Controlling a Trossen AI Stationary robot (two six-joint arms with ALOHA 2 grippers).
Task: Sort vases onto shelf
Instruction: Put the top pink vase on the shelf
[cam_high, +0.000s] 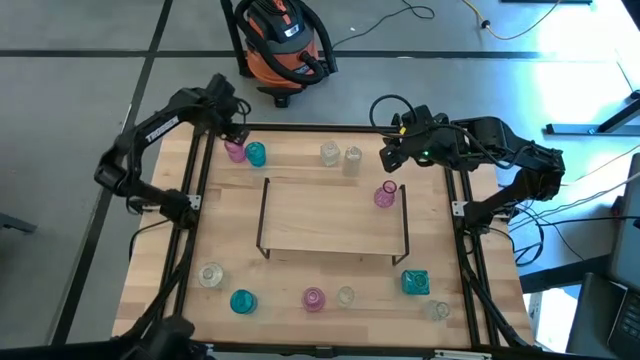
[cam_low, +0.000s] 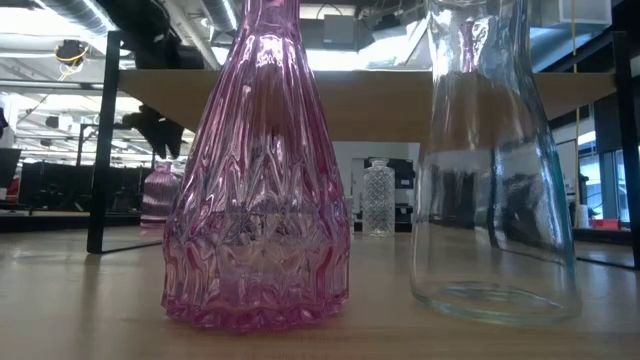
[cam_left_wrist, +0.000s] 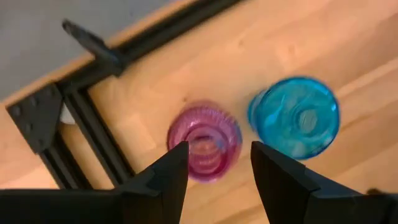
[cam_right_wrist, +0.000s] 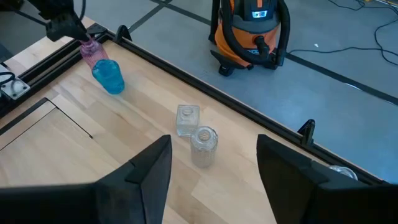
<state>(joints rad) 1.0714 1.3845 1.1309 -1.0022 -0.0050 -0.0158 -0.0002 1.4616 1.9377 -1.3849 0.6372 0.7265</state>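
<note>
Wooden tabletop (cam_high: 300, 160) carries the shelf (cam_high: 333, 216) at its middle, one pink vase on it, with other vases scattered along the far and near edges. At the far left corner the left gripper (cam_left_wrist: 214, 163) hangs open directly over a pink vase (cam_left_wrist: 204, 140) beside a blue vase (cam_left_wrist: 295, 116). Right gripper (cam_right_wrist: 214, 168) hovers open and empty above the far right, near two clear vases (cam_right_wrist: 196, 137).

Vase count, high view:
3 pink vases (cam_high: 234, 151), 3 teal vases (cam_high: 255, 153), 5 clear vases (cam_high: 329, 153); 1 shelf (cam_high: 330, 215); 2 arms.
</note>
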